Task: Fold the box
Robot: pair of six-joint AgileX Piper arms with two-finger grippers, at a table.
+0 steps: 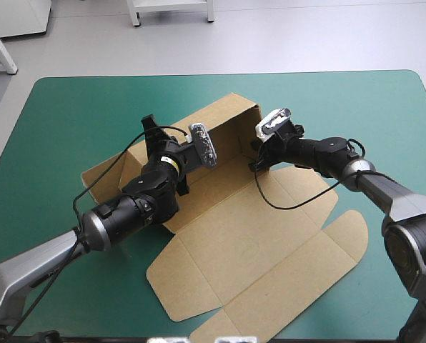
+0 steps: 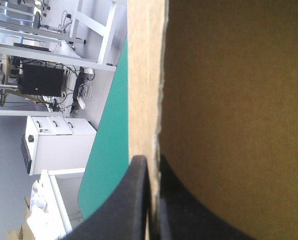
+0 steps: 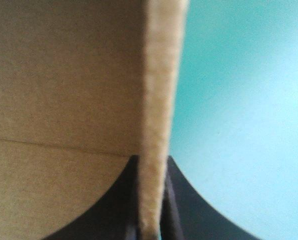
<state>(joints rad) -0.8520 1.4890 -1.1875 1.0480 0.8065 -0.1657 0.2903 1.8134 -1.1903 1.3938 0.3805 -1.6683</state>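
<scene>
L gripper: pinching box wall | R gripper: pinching wall too

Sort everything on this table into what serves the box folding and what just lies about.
Belongs to the job: the box, partly raised; the left gripper, shut on a raised edge of it; the right gripper, shut on another raised edge.
Not part of it: the teal-green cover beneath.
</scene>
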